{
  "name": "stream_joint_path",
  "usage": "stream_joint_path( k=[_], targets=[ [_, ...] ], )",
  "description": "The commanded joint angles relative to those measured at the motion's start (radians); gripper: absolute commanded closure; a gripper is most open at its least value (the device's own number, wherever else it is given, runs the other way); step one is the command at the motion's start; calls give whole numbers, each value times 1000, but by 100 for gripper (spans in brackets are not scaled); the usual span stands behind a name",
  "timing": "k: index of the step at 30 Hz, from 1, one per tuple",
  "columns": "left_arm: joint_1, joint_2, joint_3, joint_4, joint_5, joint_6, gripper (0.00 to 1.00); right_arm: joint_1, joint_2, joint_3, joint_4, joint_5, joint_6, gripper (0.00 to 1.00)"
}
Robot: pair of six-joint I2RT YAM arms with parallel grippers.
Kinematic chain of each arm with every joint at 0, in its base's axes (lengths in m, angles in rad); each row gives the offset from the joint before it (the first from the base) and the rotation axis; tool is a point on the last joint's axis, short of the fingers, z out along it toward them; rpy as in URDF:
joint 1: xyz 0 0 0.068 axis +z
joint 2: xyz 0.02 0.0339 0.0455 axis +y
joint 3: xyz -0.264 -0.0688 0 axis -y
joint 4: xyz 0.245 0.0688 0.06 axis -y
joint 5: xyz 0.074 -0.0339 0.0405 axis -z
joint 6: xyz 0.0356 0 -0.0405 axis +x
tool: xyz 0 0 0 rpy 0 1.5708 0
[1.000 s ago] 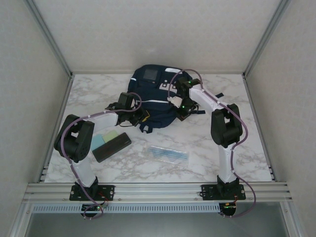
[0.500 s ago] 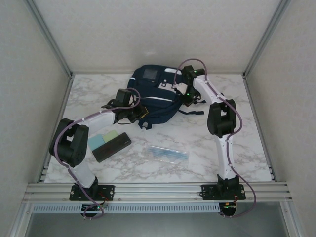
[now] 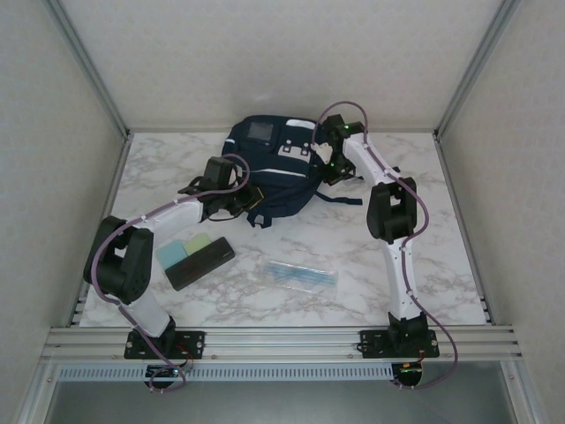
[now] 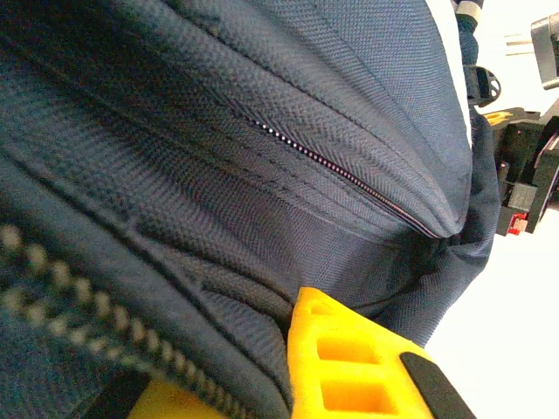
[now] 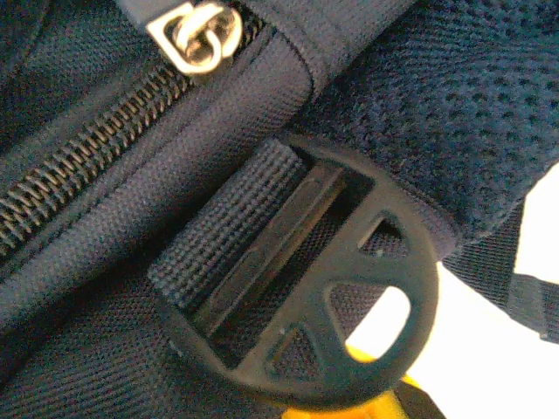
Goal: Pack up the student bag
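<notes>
The student bag (image 3: 274,168), dark navy with white stripes and grey patches, lies at the back of the marble table. My left gripper (image 3: 252,200) is at its near left edge, shut on a fold of navy fabric beside a zip (image 4: 332,166); the yellow fingers (image 4: 349,358) pinch the cloth. My right gripper (image 3: 333,170) is at the bag's right side, shut on the bag by a black round strap buckle (image 5: 306,288). A silver zip pull (image 5: 199,33) lies just above that buckle. Straps (image 3: 340,196) trail off the bag to the right.
A black flat case (image 3: 201,262) lies at front left, with a light green pad (image 3: 196,243) and a blue pad (image 3: 170,254) beside it. A blue face mask in a clear wrapper rests at front centre. Frame walls close the table on three sides.
Both arms have moved a little toward the back wall, and the bag has shifted slightly with them. Both grips stay closed.
</notes>
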Motion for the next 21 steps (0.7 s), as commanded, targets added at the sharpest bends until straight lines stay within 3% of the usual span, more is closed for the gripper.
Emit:
stream_joint_path(
  k=[1, 5, 7, 11, 17, 18, 20, 21],
  targets=[
    [35, -66, 10, -143, 43, 75, 100, -109, -96, -84, 272, 147, 154, 99],
    [24, -42, 34, -116, 46, 77, 100, -107, -275, -318, 400, -10, 232, 74],
    [16, -32, 45, -108, 47, 83, 100, -107, -365, -426, 461, -56, 266, 66],
    [8, -20, 57, -99, 55, 84, 100, -104, -510, -584, 536, -94, 305, 60],
    [8, -17, 67, -135, 42, 117, 100, -67, -756, -823, 654, -17, 354, 58],
    [9, -15, 72, -150, 31, 126, 95, -58, -799, -865, 687, 2, 363, 57],
    [11, -9, 83, -187, 4, 138, 56, -46, -899, -965, 772, 12, 398, 53],
    [13, -5, 89, -200, -7, 141, 43, -46, -934, -1003, 808, 7, 421, 49]
  ],
)
